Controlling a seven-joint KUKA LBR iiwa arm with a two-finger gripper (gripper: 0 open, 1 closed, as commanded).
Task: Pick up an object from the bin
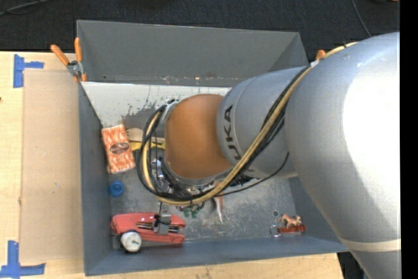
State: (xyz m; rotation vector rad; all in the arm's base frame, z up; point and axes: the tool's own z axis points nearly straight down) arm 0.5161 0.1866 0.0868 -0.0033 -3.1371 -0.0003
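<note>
Arm (339,140): reaches in from the right, with an orange cover (192,137) on its wrist and cables (153,160) looped around it.
Gripper (196,207): low over the middle of the bin (189,52), toward the front wall and tucked beneath the orange cover; I cannot tell how wide it stands or whether it has hold of anything.
Nearest thing: a red gadget (147,230) with a round white dial, lying flat along the front wall, just beside the gripper on its left.
Left side: an orange-and-white striped packet (117,148), with a small blue cap (116,189) below it.
Front right: a small orange-brown piece (289,225), well apart from the gripper.
</note>
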